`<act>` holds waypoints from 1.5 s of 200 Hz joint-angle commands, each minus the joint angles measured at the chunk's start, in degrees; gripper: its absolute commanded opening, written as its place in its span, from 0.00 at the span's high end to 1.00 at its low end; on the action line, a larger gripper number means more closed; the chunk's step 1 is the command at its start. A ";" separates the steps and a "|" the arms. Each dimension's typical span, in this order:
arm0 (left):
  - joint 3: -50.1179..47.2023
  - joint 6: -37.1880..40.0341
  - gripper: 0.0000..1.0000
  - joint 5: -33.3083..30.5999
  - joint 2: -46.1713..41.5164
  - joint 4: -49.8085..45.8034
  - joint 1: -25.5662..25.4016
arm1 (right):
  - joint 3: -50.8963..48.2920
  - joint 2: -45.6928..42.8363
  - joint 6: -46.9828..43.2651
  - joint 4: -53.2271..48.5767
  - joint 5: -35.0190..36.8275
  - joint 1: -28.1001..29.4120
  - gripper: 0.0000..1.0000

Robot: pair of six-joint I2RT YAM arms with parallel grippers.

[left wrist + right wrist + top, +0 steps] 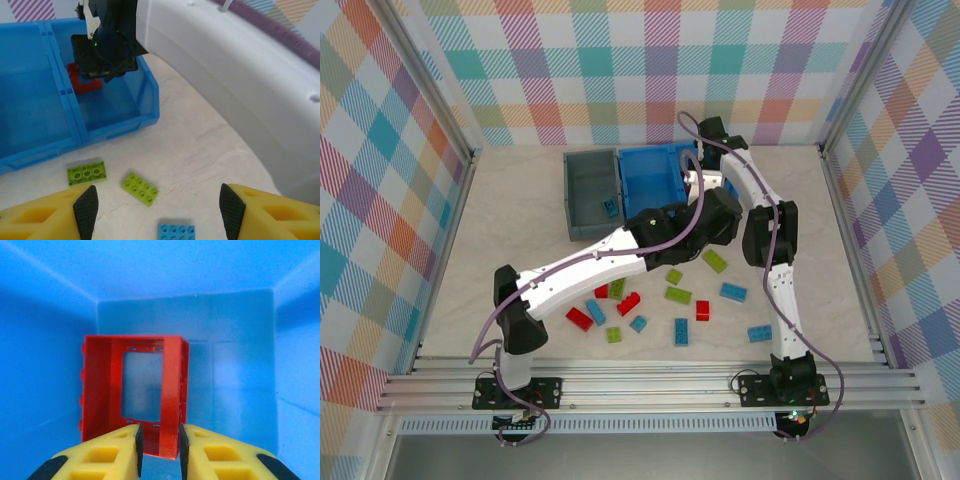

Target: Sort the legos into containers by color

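My right gripper [160, 445] reaches into the right compartment of the blue bin [645, 175]. The hollow red frame [135, 390] lies flat there, one wall between the pads; the right pad touches it and a gap shows at the left pad. My left gripper [157, 212] hangs open above the table near the bin's front, over a lime brick [140, 189], another lime brick [86, 173] and a light blue brick [176, 232]. Red [628, 303], light blue [733, 292] and lime [678, 295] legos lie scattered on the table.
The dark grey bin [590, 195] stands left of the blue bin and holds a light blue brick [608, 207]. The right arm's white link [240, 80] crosses close beside the left gripper. Metal frame posts and checked walls close in the table.
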 commanded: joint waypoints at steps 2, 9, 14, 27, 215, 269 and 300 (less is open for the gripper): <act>1.37 0.11 0.33 -1.89 -0.95 -3.43 0.67 | 2.18 -0.03 -0.43 -1.63 -1.01 -0.30 0.71; 0.71 -0.22 0.33 -2.19 -1.67 -3.87 0.66 | 2.18 -0.88 -0.43 -1.69 -1.11 -0.22 0.71; 0.17 -0.60 0.33 -2.44 -2.23 -4.13 0.66 | 2.19 -1.58 -0.33 -1.68 -0.98 -0.22 0.71; -2.04 -1.72 0.33 -3.16 -4.36 -4.71 0.66 | 2.29 -3.90 -0.24 -1.99 -0.59 -0.26 0.70; -30.88 9.05 0.26 26.54 -1.41 -11.39 25.09 | -88.34 -94.73 25.32 13.17 -11.48 29.85 0.26; -32.67 6.99 0.31 26.86 3.62 -9.93 25.42 | -90.86 -98.80 28.53 11.30 -8.19 33.02 0.26; -33.77 6.64 0.39 27.49 5.53 -9.26 25.40 | -89.25 -96.28 27.88 11.51 -8.43 33.01 0.27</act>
